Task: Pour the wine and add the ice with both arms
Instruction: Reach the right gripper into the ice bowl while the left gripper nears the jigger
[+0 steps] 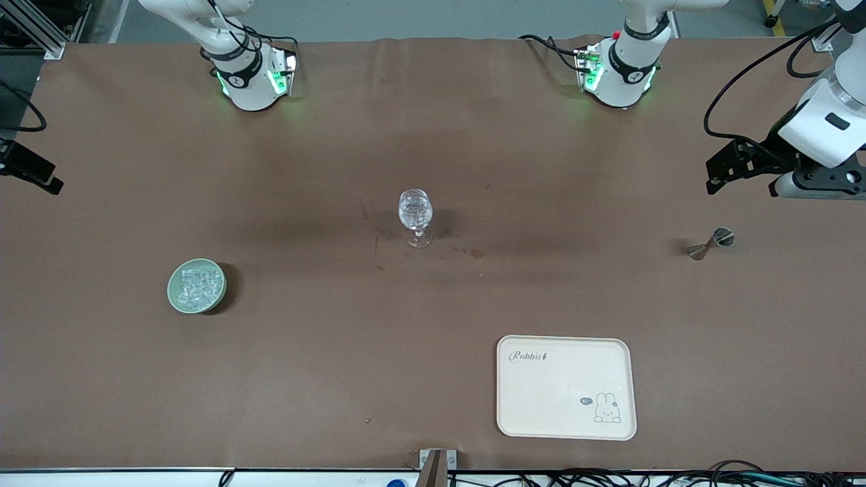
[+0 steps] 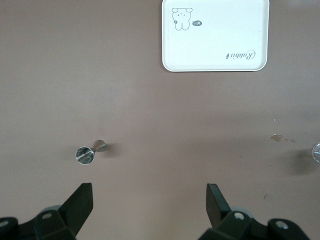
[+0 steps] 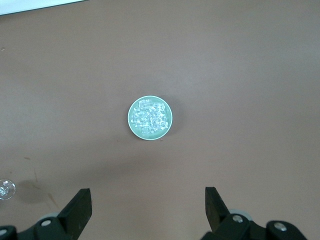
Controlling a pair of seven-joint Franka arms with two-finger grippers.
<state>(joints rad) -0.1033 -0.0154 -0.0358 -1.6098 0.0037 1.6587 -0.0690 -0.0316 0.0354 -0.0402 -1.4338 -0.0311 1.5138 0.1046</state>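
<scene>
Brown table [image 1: 433, 352]: one glass [image 1: 415, 216], one tray [image 1: 565, 387].

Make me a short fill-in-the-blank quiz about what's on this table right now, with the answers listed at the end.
1. The ice lies heaped in a round green ____.
2. The stemmed glass stands ____ on the brown table.
3. The cream tray bears a drawing of a ____.
4. The fingers of the left gripper and the right gripper both stand ____.

Missing words: bowl; upright; rabbit; open
</scene>
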